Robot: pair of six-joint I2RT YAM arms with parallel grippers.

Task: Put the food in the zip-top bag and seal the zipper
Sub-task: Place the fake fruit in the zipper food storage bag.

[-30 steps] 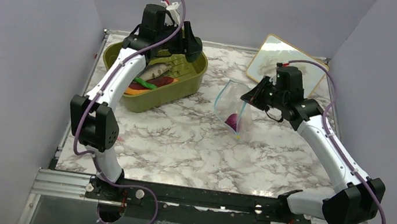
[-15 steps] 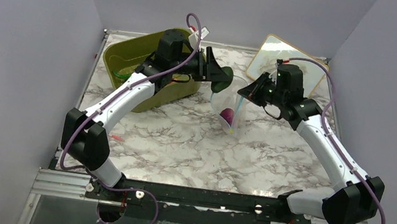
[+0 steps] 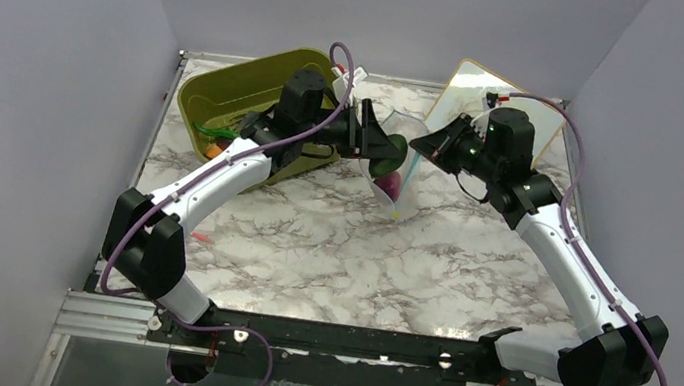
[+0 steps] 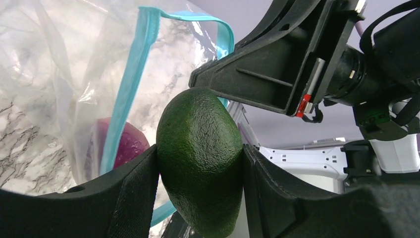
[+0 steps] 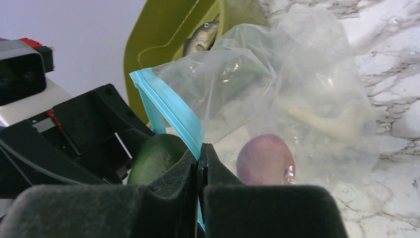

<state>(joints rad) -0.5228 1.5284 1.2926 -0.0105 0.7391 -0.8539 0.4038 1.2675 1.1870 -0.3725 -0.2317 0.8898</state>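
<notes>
Gripping a dark green toy avocado (image 4: 200, 153) between its two black fingers, the left gripper (image 3: 382, 148) holds that piece at the mouth of the zip-top bag (image 3: 402, 166). The fingers are spread to the avocado's width and press on both its sides. The avocado sits just beside the light blue zipper (image 4: 130, 89); whether it has crossed the bag's rim cannot be told.

On the opposite side of the bag's mouth, the right gripper (image 5: 199, 166) has its jaws pressed together on the zipper strip, with almost no gap between them. It pinches one lip of the bag and holds the mouth raised and spread toward the avocado. The two grippers are very near each other across the bag's opening.

Inside the bag, a pink-purple onion (image 5: 266, 158) lies low, below the zipper, and a pale white piece (image 5: 332, 124) rests beside it against the clear plastic. The bag's lower corner points down toward the marble table (image 3: 340, 253).

Beyond the bag on the left arm's side stands the olive-green tub (image 3: 230, 97), close to the bag but not touching it. A toy fish (image 5: 200, 37) shows over the tub's rim, and an orange piece (image 3: 213, 149) lies at the end of the tub farthest from the bag. A framed board (image 3: 469, 90) leans against the wall behind the bag, on the right arm's side.
</notes>
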